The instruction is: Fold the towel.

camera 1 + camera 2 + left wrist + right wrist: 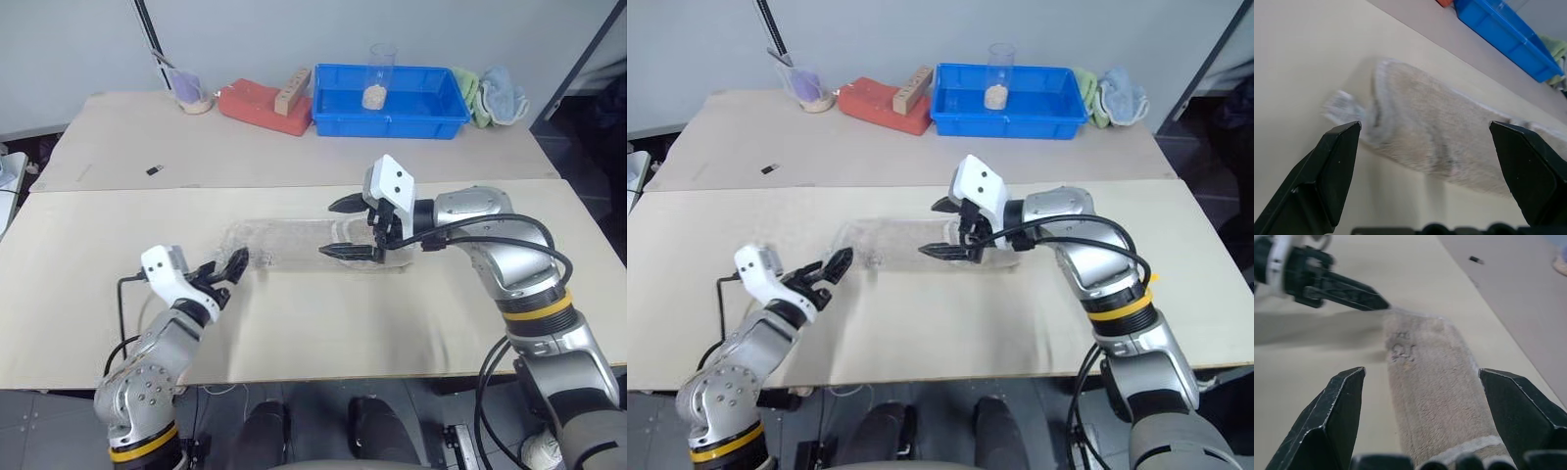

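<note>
Your left gripper (233, 266) is spread wide and holds nothing; its fingertips sit just beside the left end of the towel (294, 245), too close for you to tell from the head views whether they touch it. Your right gripper (345, 228) is also spread wide and empty, above the towel's right part, 1 finger over the far edge and 1 over the near edge. The towel lies folded into a long narrow strip across the middle of the near table (323, 323), with its dark logo (1400, 348) near the left end. Nothing stands between either gripper and the cloth. On the far table you have 1 blue bin (387, 103) with 1 clear cup (380, 73) inside, 1 red block (263, 104), 1 wooden block (292, 90), 1 green cloth (468, 90) and 1 light-blue cloth (504, 94).
</note>
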You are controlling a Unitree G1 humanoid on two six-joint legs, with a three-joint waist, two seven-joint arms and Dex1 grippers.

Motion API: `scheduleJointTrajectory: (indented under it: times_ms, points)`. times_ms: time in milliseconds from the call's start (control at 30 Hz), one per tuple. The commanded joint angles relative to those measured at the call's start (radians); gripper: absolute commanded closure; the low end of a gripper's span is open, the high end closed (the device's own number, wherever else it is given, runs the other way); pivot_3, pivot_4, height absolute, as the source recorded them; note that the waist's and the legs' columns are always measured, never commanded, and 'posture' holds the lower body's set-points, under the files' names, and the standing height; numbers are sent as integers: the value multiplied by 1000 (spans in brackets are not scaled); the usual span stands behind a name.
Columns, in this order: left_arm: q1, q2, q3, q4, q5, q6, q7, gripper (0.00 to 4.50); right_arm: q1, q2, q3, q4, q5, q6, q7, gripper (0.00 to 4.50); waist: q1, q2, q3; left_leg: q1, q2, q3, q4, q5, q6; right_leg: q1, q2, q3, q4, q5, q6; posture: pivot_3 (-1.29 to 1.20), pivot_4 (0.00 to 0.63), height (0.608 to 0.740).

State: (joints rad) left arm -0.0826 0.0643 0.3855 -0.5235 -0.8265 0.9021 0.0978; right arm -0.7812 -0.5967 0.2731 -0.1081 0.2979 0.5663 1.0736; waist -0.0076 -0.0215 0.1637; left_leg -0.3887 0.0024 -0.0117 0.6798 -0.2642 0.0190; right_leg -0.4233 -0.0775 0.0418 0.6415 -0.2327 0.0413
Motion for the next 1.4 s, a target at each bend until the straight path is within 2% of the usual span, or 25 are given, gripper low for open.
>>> scheduleJointTrajectory:
  times_ms: [33,333,433,633,667,700,800,900,1033,1167,1400]
  points:
    - [-22,-28,10,36,-21,12,72,0,-17,-34,-30,-13,18,-28,59,379,-2,0,0,0,0,0,0,0,0,0,0,0,0,0,0,0,150,740]
    - [-66,-89,-23,65,27,1,203,0,-15,-99,-93,12,26,-13,102,379,-2,0,0,1,-1,-1,0,0,0,1,0,0,0,0,0,0,150,740]
    - [-84,-87,-10,93,49,-15,228,833,-10,-108,-106,1,32,1,110,336,-2,0,0,1,-1,-1,0,0,0,1,0,0,0,0,0,0,150,740]
    - [-137,-51,-19,113,99,-48,225,3788,5,-147,-127,-28,62,34,127,336,0,-1,0,0,-2,-1,0,0,-1,0,0,0,0,0,0,0,150,740]
    - [-143,-40,-27,114,109,-50,218,4243,8,-154,-130,-32,65,38,130,336,0,-1,0,0,-2,-1,0,0,-1,0,-1,0,-1,0,0,0,150,740]
    - [-149,-27,-35,114,119,-51,208,4490,10,-160,-132,-36,67,43,130,336,1,-1,0,0,-2,-1,0,0,-1,0,-1,0,-1,0,0,0,150,740]
    - [-168,54,-99,102,181,-70,134,4490,32,-192,-148,-59,79,64,135,336,2,-1,0,0,-2,-1,0,0,-1,0,-1,0,-1,0,0,0,150,740]
    - [-211,173,-220,72,237,-109,-18,4490,100,-283,-175,-104,102,87,175,336,14,-1,0,-2,-3,-2,0,1,-1,0,-1,0,-1,0,0,0,150,740]
    - [-300,253,-388,67,211,-110,-264,4490,206,-404,-228,-136,113,102,197,336,22,-1,0,-2,-4,-2,0,1,-2,1,-1,0,-3,0,0,0,150,740]
    - [-360,254,-485,114,229,-137,-406,4490,274,-457,-281,-157,129,120,176,336,15,-1,0,-2,-4,-2,0,1,-2,2,-1,1,-6,0,1,0,150,740]
    - [-528,133,-677,393,363,-298,-601,4490,431,-512,-414,-257,174,189,118,336,20,-1,0,-1,-3,2,0,1,-1,2,1,0,-3,0,1,0,150,740]
